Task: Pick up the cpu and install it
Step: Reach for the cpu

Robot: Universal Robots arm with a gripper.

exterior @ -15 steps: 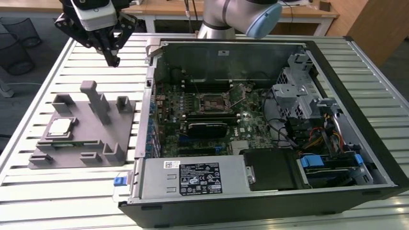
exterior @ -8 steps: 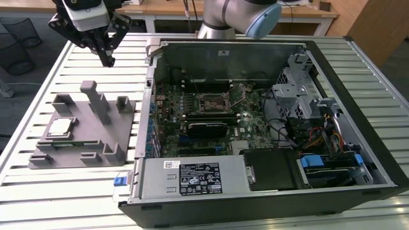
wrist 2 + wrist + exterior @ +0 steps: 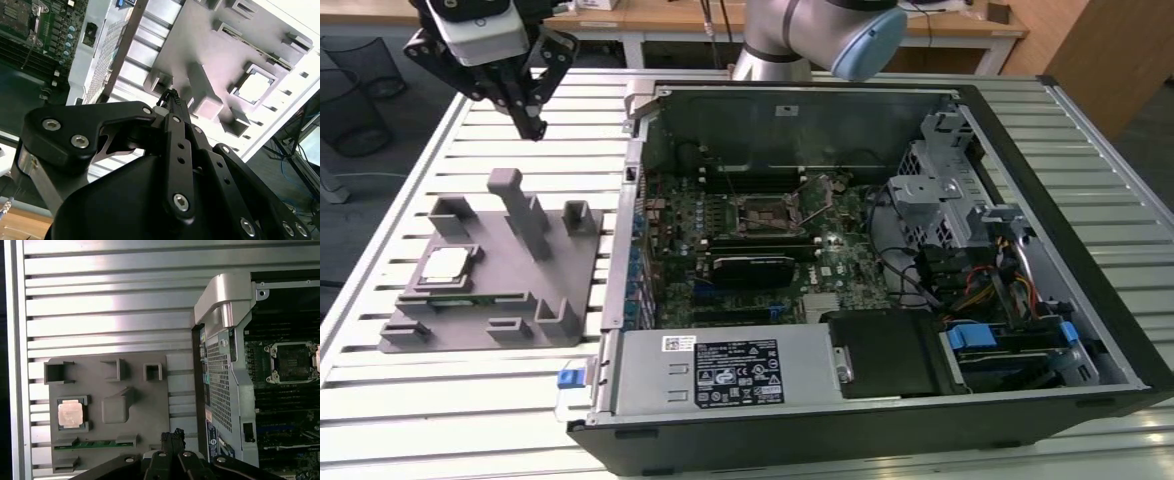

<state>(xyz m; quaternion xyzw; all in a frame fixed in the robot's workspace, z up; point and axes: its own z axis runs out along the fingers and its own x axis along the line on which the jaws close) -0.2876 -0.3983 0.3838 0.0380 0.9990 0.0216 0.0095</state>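
On the slatted desk [image 3: 454, 385] a grey holder [image 3: 507, 295] keeps the cpu [image 3: 444, 264] lying flat with its metal top up. It sits in a square pocket on the holder's side toward the exterior view's left, presumably so it can be taken from straight above. The claw [image 3: 531, 128] hangs high near the holder, pinched closed and empty, well apart from the cpu and not over it. Just beside the holder, on the exterior view's right, the open computer case [image 3: 854, 430] lies on its side, its bare socket [image 3: 765, 210] facing up, seemingly ready to take the cpu.
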